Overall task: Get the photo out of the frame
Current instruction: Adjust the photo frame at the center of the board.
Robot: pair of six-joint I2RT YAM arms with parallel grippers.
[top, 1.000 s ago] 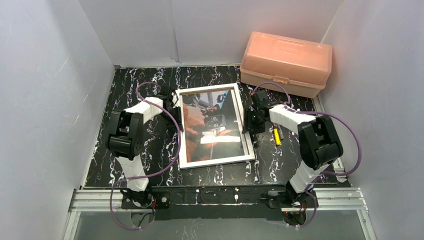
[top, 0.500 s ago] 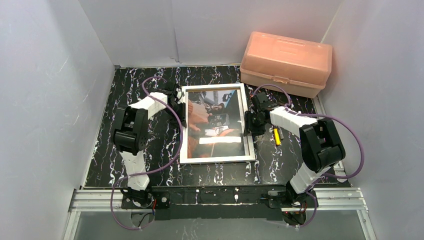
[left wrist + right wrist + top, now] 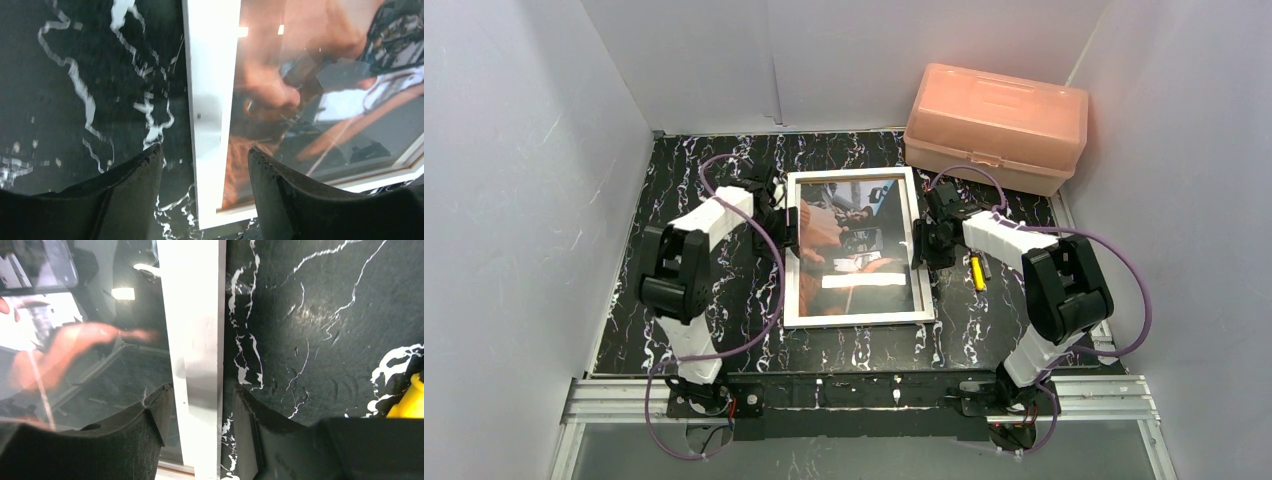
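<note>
The frame [image 3: 856,318] lies flat and face up in the middle of the black marbled table, its white border square to the table edge. The photo [image 3: 854,255] sits inside it under glossy glass. My left gripper [image 3: 786,225] is at the frame's left edge, open, its fingers straddling the white border [image 3: 210,75], with the photo [image 3: 300,75] to the right. My right gripper [image 3: 921,245] is at the right edge, its fingers close on either side of the border [image 3: 197,315], a small gap on the outer side. The photo [image 3: 75,350] shows under glare.
A pink plastic box [image 3: 996,125] stands at the back right corner. A small yellow object [image 3: 977,272] lies just right of my right gripper and shows in the right wrist view [image 3: 407,402]. White walls enclose the table on three sides.
The frame has turned from tilted to square with the table. My left gripper has stayed at the left edge. My right gripper has stayed at the right edge.
</note>
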